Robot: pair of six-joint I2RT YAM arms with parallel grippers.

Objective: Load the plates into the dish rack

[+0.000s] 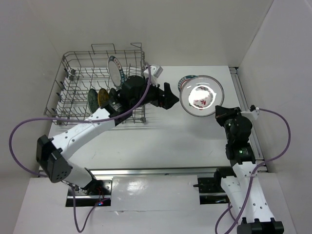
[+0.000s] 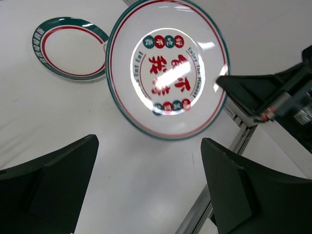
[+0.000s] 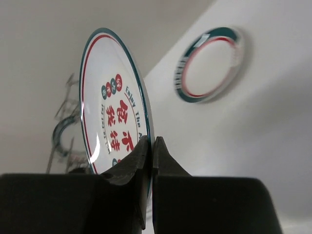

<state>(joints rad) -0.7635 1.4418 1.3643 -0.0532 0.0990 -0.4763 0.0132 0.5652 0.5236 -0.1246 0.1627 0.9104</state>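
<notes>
Your right gripper pinches the rim of the red-lettered white plate, its face tilted toward your left gripper. That gripper's jaws are spread wide. It stands between plate and dish rack, so a handover seems likely.

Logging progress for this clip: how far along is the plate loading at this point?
Done: at least three plates stand in the dish rack: a white lettered-rim plate, a teal plate and a yellow plate; the left arm may hide more. In hand: the right hand pinches the rim of the large red-lettered plate, with the open left hand facing it. Left: that plate and the green-rimmed plate on the table.
</notes>
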